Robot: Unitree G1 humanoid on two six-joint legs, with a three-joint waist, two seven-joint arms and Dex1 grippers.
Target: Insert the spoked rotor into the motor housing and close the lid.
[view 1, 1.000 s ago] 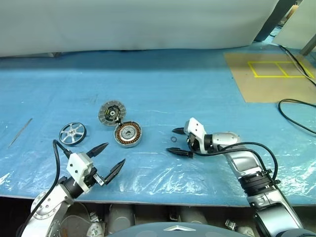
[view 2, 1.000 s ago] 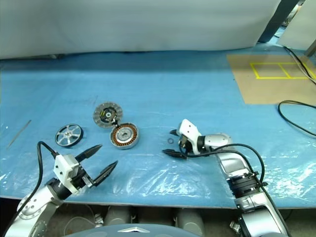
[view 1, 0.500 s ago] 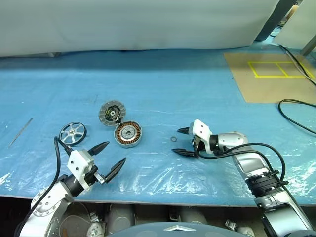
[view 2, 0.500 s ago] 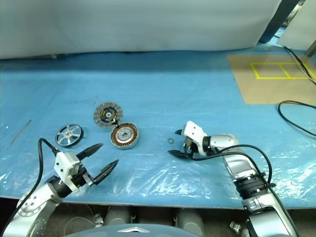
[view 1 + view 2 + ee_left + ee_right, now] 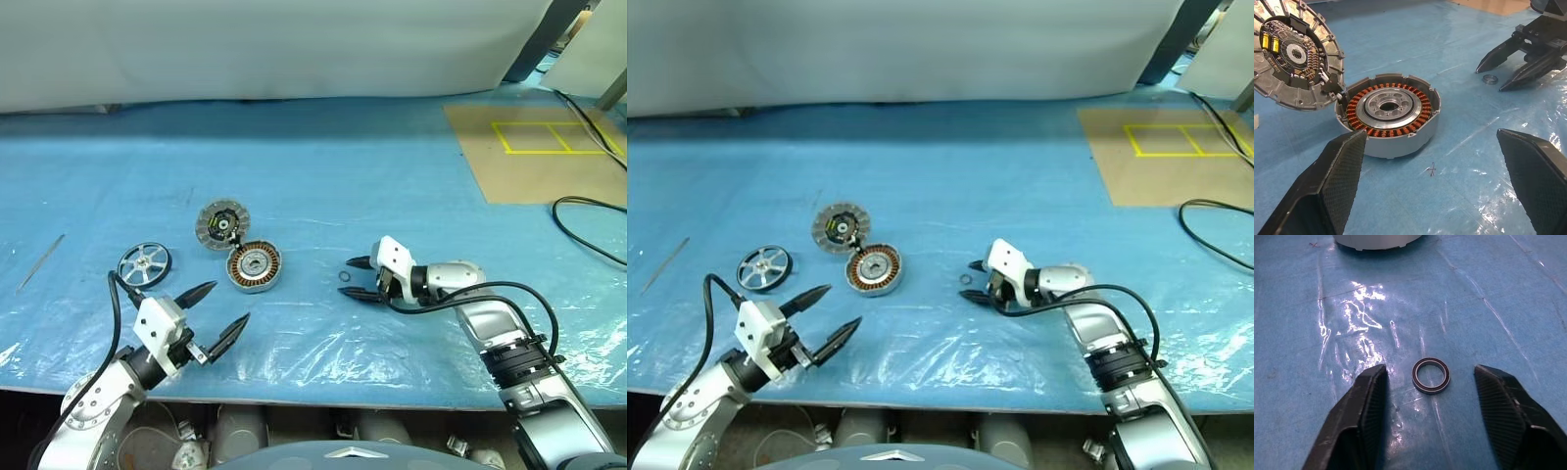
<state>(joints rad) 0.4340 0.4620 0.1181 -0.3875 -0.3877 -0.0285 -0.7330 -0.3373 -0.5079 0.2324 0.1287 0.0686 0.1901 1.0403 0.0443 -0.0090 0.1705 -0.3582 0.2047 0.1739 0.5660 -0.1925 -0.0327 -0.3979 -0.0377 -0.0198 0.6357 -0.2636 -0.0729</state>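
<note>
Nearest, the left gripper (image 5: 216,315) hangs low over the front of the blue plastic-covered table (image 5: 392,186), its two black fingers spread wide with nothing between them. It points almost level toward the motor housing (image 5: 255,266), which stands just ahead of its tips; I judge this pose is a waiting one, ready to steady the cup or to reach for a part.

Beyond the left fingertips and a little to their outer side lies the spoked rotor (image 5: 144,264), flat on the table, apart from the housing and not yet inserted. The housing is open, and the ring of copper windings (image 5: 1388,107) shows inside. The lid (image 5: 221,224) leans at the far rim of the housing, touching it, with the segmented ring and yellow-green marks facing the camera, so the opening stays free for the rotor.

To the right, the right gripper (image 5: 357,277) tilts downward with its wrist bent inward toward the housing. Its jaws are half spread and stand on both sides of a small metal ring (image 5: 1431,375) that lies on the table; the fingers (image 5: 1364,401) do not touch it yet. Probably it prepares to pinch this ring.
</note>
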